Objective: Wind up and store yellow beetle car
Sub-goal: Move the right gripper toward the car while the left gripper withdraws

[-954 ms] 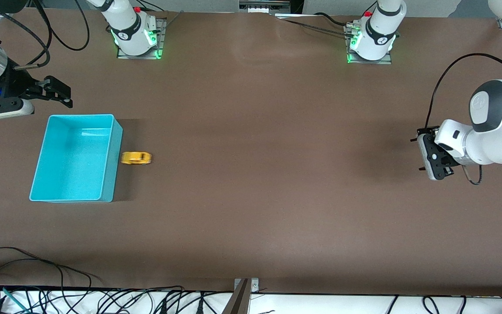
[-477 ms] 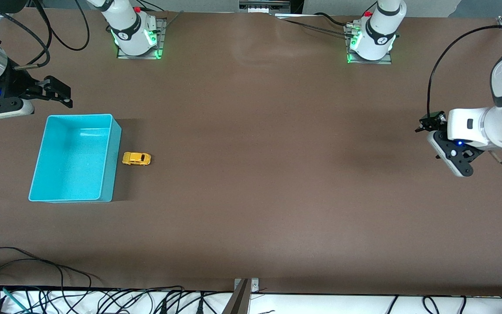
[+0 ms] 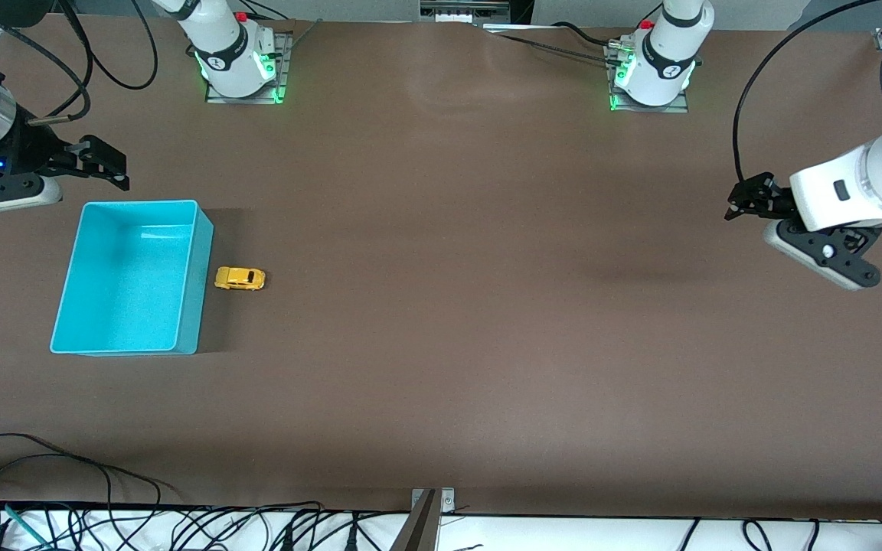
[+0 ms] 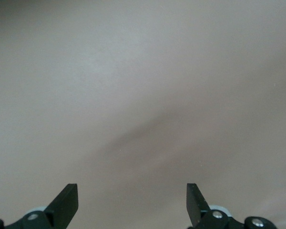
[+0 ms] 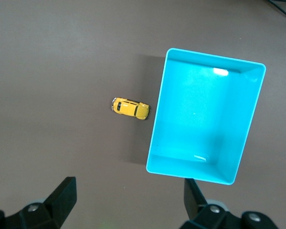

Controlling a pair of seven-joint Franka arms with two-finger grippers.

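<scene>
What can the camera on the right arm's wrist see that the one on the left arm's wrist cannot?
Only the right wrist view shows the tiny yellow beetle car standing just beside the open turquoise plastic bin, with the open right gripper above them. Only the left wrist view shows the open left gripper, holding nothing. Both share the bare brown table.
</scene>
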